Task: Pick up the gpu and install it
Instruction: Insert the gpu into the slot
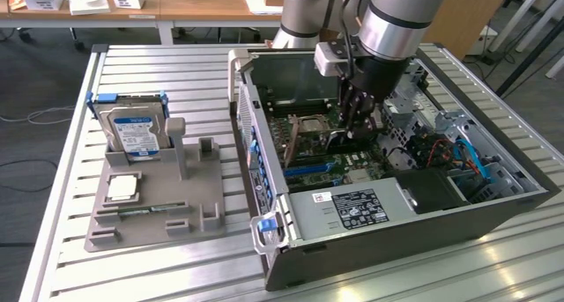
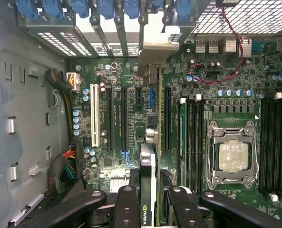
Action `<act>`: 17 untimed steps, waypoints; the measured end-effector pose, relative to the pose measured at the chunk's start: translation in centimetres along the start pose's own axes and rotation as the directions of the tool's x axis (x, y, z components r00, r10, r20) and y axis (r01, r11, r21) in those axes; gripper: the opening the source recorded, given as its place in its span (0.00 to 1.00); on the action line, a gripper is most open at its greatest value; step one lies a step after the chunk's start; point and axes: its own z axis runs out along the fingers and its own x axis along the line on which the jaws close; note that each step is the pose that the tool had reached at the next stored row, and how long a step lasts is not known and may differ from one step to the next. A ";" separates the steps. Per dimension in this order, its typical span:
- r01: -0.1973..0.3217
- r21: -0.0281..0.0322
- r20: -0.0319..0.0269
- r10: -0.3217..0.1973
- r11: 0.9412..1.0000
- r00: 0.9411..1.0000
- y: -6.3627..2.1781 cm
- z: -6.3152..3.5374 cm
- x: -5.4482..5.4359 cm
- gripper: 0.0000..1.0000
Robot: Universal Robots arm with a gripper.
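Note:
The gpu [image 2: 154, 142] is a thin dark card seen edge-on, with its greyish metal bracket [image 2: 157, 45] toward the case's rear slot openings. My gripper [image 2: 150, 202] is shut on it, one black finger [image 2: 126, 204] on each side. The card stands upright over the motherboard's long expansion slots [image 2: 167, 118]; I cannot tell whether it is touching a slot. In the exterior view my gripper [image 1: 357, 127] reaches down inside the open computer case [image 1: 397, 216], above the motherboard.
A CPU socket [image 2: 233, 154] and memory slots [image 2: 274, 142] lie beside the card. Cable bundles [image 2: 62, 168] run along the case wall. Outside the case, a grey holder [image 1: 154, 206] carries a blue-labelled hard drive [image 1: 134, 131], a CPU chip [image 1: 121, 188] and a memory stick [image 1: 145, 209].

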 end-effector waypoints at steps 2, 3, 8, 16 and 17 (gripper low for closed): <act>0.000 0.000 0.000 0.000 1.000 1.000 0.05 0.00 0.0 0.27; 0.000 0.000 0.000 0.000 1.000 1.000 0.06 0.00 0.0 0.27; 0.000 0.000 0.000 0.000 1.000 1.000 0.08 0.01 0.0 0.27; 0.000 0.000 0.000 0.000 1.000 1.000 0.51 0.02 0.0 0.27; 0.000 0.000 0.000 0.000 1.000 1.000 0.57 0.01 0.0 0.27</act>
